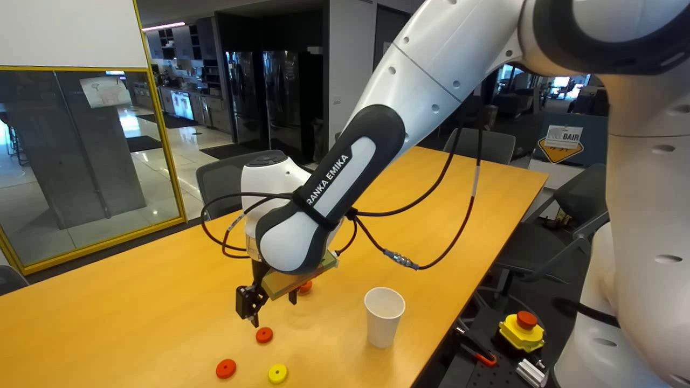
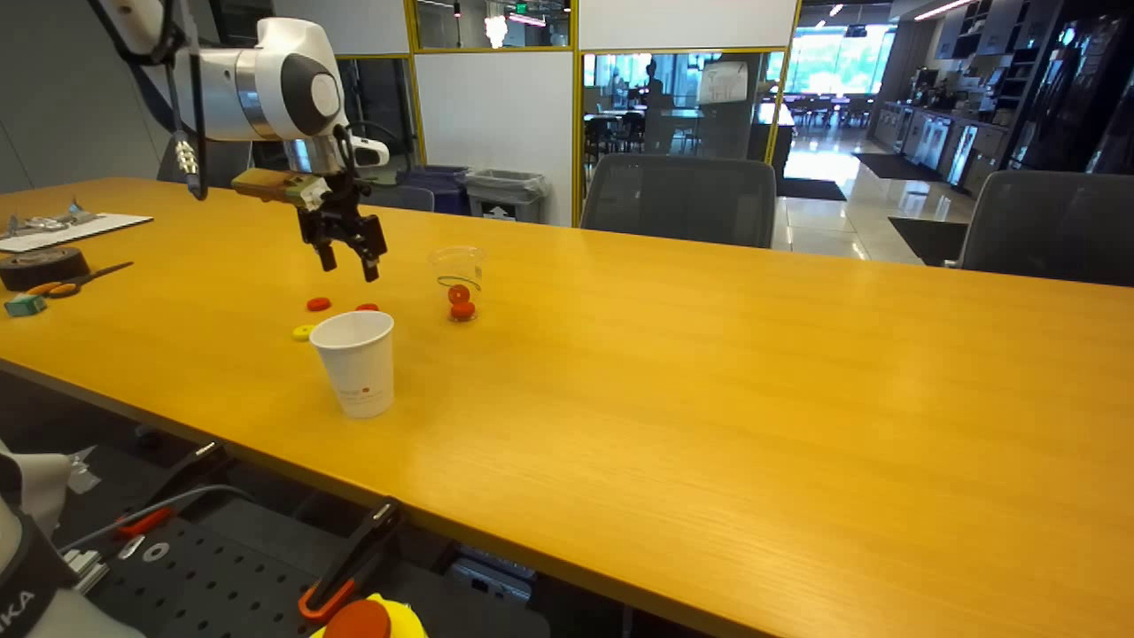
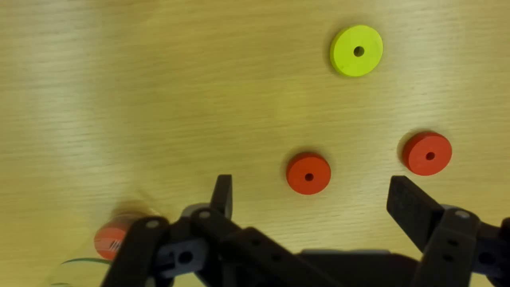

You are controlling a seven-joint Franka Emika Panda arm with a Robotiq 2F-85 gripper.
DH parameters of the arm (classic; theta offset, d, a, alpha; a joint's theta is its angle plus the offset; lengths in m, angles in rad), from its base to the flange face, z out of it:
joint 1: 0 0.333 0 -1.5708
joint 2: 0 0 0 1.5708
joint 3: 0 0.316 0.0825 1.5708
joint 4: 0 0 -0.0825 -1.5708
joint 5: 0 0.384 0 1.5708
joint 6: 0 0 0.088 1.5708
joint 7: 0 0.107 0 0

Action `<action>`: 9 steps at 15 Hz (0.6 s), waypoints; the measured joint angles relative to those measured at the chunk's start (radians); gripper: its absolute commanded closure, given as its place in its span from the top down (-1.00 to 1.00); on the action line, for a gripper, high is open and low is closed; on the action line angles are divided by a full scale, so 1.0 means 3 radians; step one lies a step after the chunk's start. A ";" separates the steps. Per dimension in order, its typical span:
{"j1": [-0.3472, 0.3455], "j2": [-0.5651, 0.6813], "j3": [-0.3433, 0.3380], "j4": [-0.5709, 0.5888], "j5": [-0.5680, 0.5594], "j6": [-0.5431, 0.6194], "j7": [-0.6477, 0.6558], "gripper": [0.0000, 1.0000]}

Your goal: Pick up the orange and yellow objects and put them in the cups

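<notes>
Dark mesh chairs (image 2: 679, 202) stand along the long wooden table (image 2: 753, 425), a grey bin (image 2: 509, 193) sits before the white panel (image 2: 496, 115), and there's bright daylight at the far window (image 2: 842, 60), gleaming off a pale tiled floor (image 2: 819, 159) with dark mats (image 2: 895, 167)!

Scissors (image 2: 80, 282) lie beside a black tape roll (image 2: 44, 275) on the table (image 2: 709, 381), with 2 bins (image 2: 505, 193) beyond.
</notes>
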 measured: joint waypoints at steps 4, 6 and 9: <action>0.0000 0.0357 -0.0048 0.0260 0.0136 0.0003 0.0000 1.00; 0.0002 0.0484 -0.0065 0.0354 0.0194 0.0007 0.0000 1.00; 0.0004 0.0590 -0.0081 0.0413 0.0287 0.0059 0.0000 1.00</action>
